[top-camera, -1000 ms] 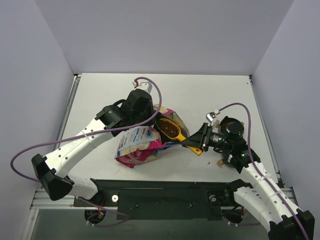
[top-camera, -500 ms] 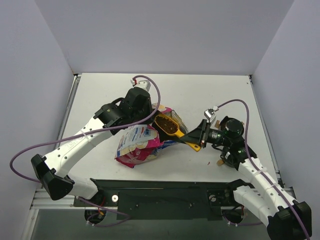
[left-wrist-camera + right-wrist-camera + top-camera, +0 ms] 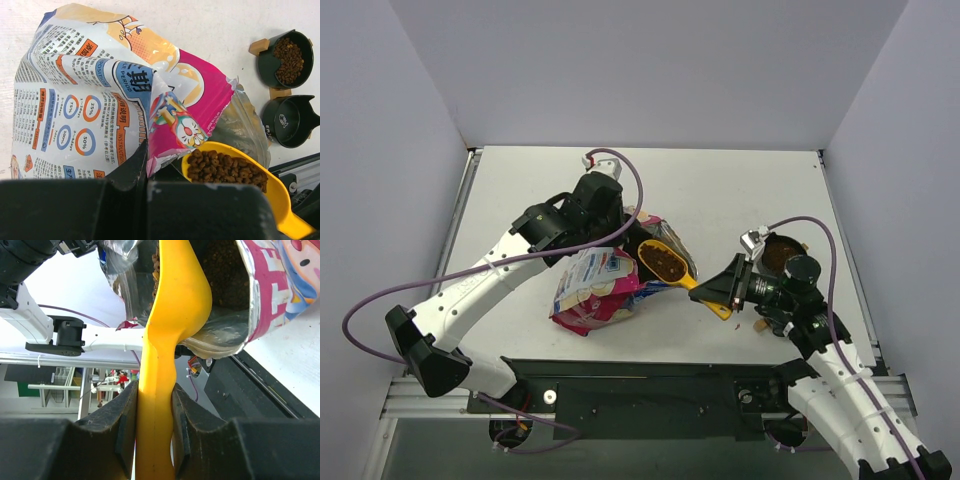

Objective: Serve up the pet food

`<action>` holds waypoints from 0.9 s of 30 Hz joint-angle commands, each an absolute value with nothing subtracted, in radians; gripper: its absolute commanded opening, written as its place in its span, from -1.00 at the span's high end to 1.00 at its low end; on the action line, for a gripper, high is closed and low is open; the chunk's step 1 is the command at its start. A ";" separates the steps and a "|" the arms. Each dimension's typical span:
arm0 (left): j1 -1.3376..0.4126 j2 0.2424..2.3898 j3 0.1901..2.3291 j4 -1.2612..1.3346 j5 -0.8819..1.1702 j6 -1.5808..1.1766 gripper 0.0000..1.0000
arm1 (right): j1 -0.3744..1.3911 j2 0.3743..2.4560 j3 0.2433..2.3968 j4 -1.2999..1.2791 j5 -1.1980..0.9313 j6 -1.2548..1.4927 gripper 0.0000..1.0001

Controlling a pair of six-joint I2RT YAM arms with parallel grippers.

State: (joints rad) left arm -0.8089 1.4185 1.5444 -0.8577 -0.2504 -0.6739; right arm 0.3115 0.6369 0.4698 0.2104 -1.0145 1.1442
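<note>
My left arm reaches from the near left corner diagonally across the tabletop. Its elbow is bent and its wrist is tipped down over the bag. My left tool is pressed together on the pink edge of the bag's open mouth and holds that flap up. The bag lies on its side with the mouth turned to the right.

Just right of the flap is the yellow scoop, with its cup at the mouth of the bag. The pet food lies heaped in that cup, a brown mound stretched along the scoop. In the top view, the scoop's long axis runs from upper left down to lower right, with the handle toward my right side.

My right arm comes up from the near right corner with its wrist turned left. My right tool is clamped on the scoop's handle.

Farther right, one black bowl holds more pellets, and the second bowl beside it holds none.
</note>
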 commanded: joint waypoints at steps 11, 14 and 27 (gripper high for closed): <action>-0.795 1.381 1.582 -0.767 -0.327 -0.712 1.00 | 0.282 0.469 0.529 0.163 -0.927 1.278 1.00; -0.796 1.370 1.562 -0.761 -0.321 -0.729 1.00 | 0.279 0.443 0.555 0.126 -0.919 1.289 1.00; -0.795 1.356 1.545 -0.772 -0.311 -0.745 1.00 | 0.247 0.321 0.594 -0.147 -0.712 1.207 1.00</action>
